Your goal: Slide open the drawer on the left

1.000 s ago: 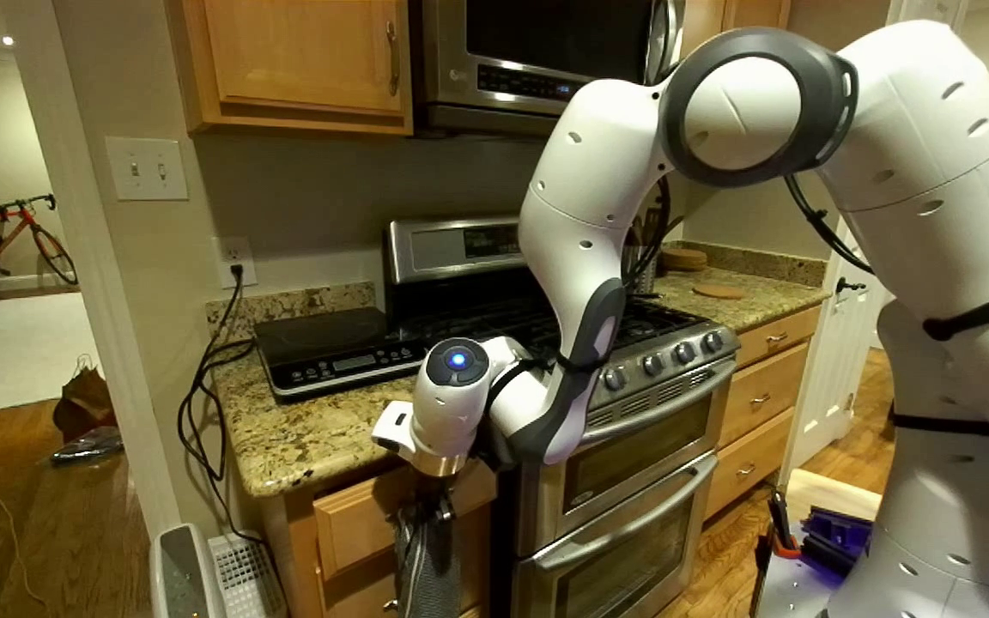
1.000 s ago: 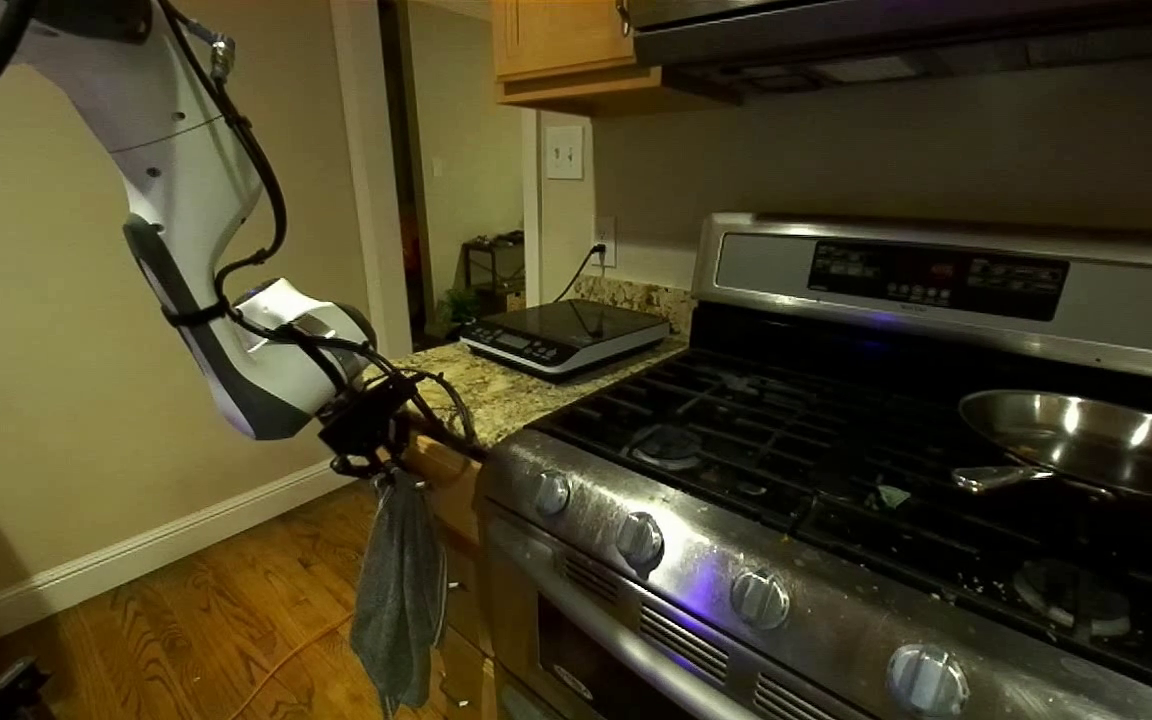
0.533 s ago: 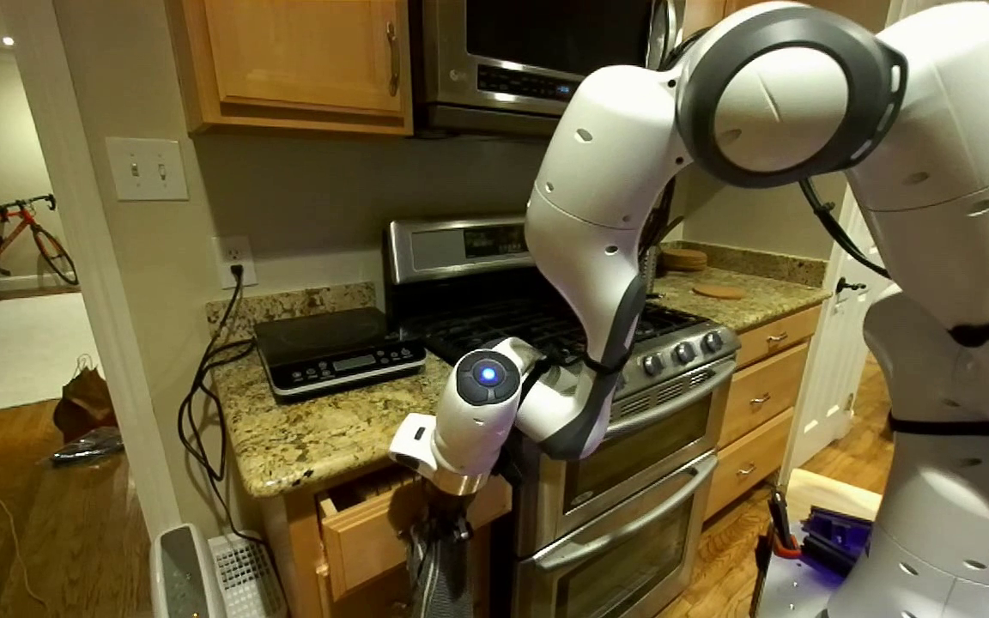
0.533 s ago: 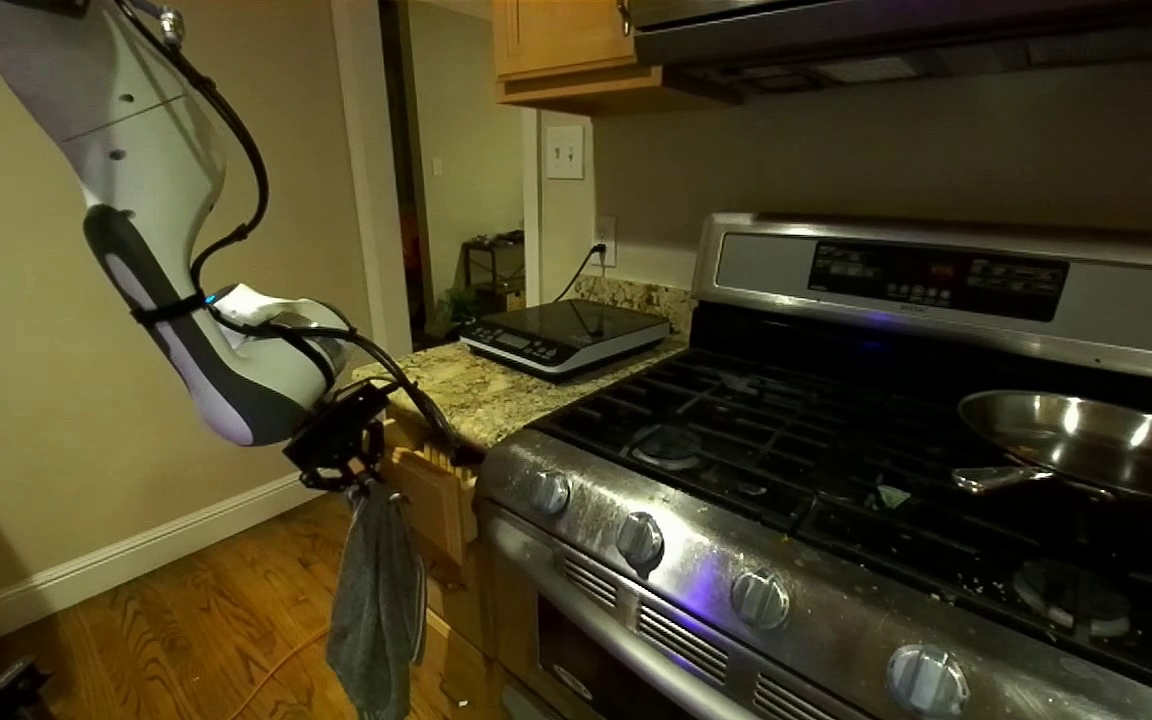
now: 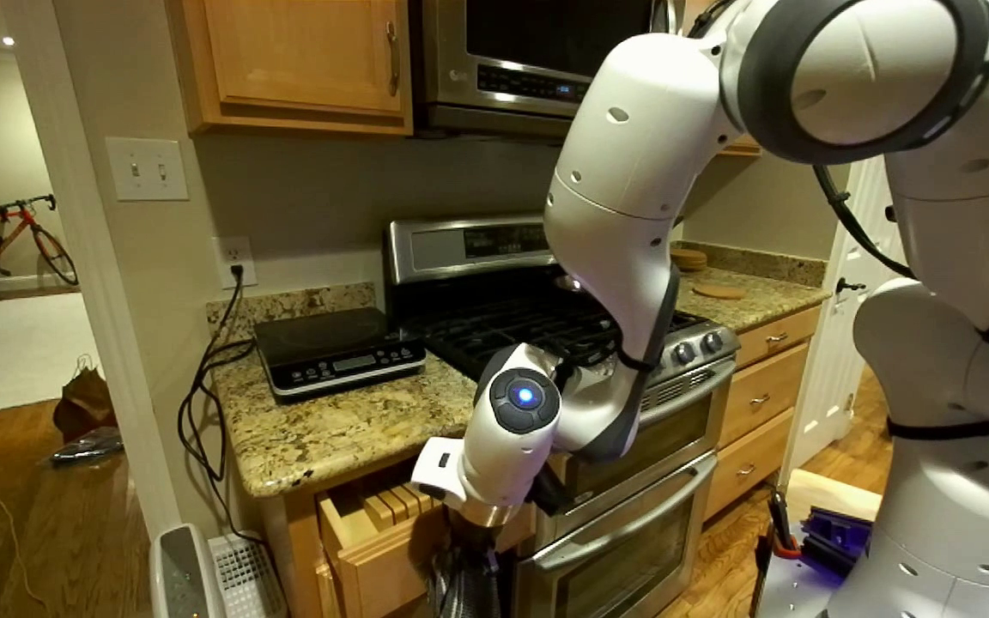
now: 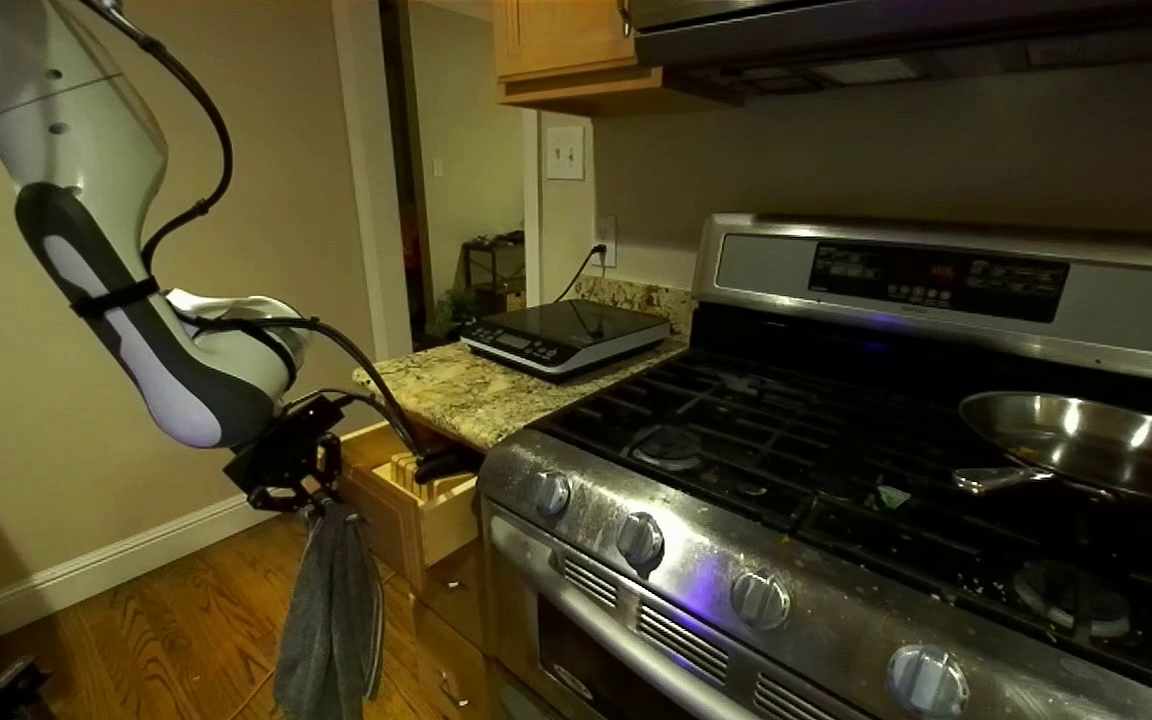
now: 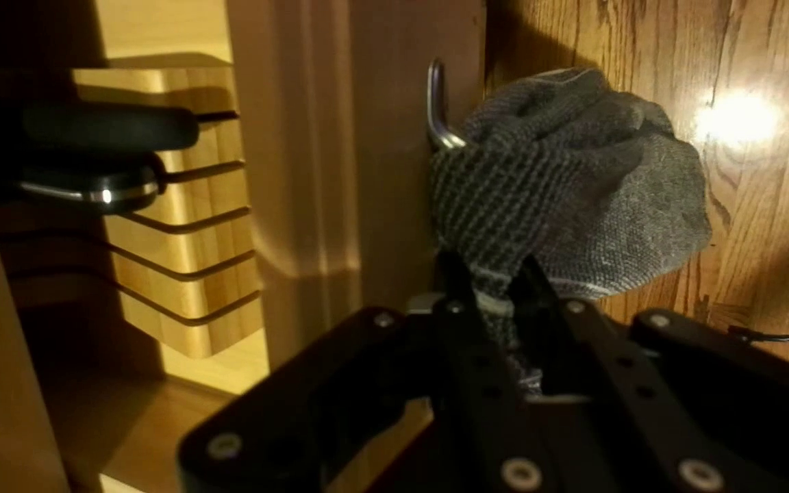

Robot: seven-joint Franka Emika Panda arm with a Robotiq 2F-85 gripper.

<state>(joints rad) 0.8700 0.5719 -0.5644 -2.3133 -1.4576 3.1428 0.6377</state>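
Drawer: the honey-coloured drawer (image 5: 387, 562) stands part-way out from beneath the bench (image 5: 331, 429), just left of the stove (image 6: 701, 560) in both exterior views.
Front: it faces out into the room, upright, away from the wall.
Long way: the front's length runs side to side, level, in line with the bench edge; the drawer's sides point straight back underneath.
Inside: a slotted wooden knife block (image 7: 192, 239) lies behind the front, two black knife handles (image 7: 114, 127) on its cupboard side.
Fingers: nearly together, the fingers (image 7: 466, 335) pinch a grey towel (image 7: 600, 185) between their tips, just outside the front.
Towel: it bunches at the metal handle (image 7: 437, 103) and hangs loose over the floor (image 7: 771, 239); whether it is threaded through, I can't tell.
Bench: a black hotplate (image 5: 340, 343) sits flat on it.
Stove: a shiny pan (image 6: 1086, 445) rests on top.
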